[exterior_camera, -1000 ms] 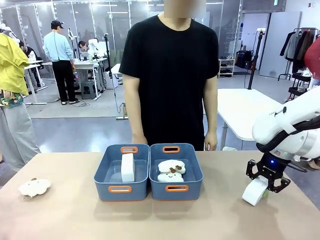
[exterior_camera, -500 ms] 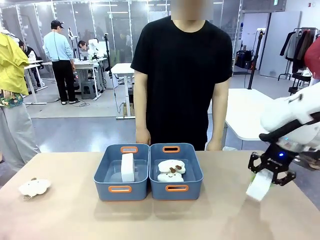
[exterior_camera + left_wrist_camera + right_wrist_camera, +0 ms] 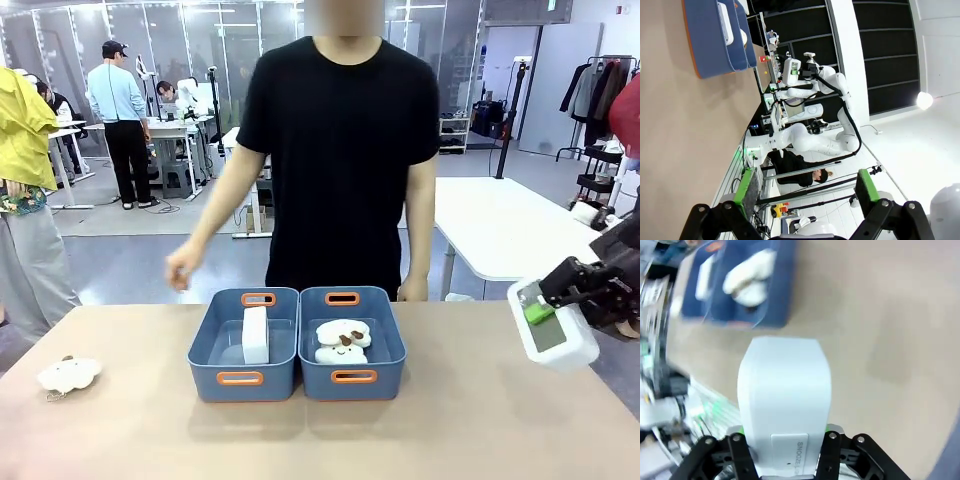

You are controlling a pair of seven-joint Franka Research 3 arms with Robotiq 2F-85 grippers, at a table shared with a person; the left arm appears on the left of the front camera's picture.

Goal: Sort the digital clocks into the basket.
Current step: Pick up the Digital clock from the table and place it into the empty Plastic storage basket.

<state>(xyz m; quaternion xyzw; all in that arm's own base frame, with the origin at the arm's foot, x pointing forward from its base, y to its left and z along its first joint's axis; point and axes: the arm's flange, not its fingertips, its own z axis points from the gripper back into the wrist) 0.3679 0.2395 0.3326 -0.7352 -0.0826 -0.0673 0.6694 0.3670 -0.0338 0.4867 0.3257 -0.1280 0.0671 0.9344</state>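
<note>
We see our right tool [image 3: 785, 436] pinching a white digital clock [image 3: 556, 338] by its sides, up in the air over the right edge of the tabletop [image 3: 450, 430], its display facing us. Our left tool [image 3: 806, 188] hangs with fingers spread, gripping nothing. A second clock [image 3: 256, 334] stands on edge in the left blue basket [image 3: 203, 352]. The right basket [image 3: 392, 345], touching it, holds plush sheep [image 3: 342, 342]. A lone sheep [image 3: 68, 374] lies near the left edge. The person's hand [image 3: 182, 268] hovers beyond the left basket.
</note>
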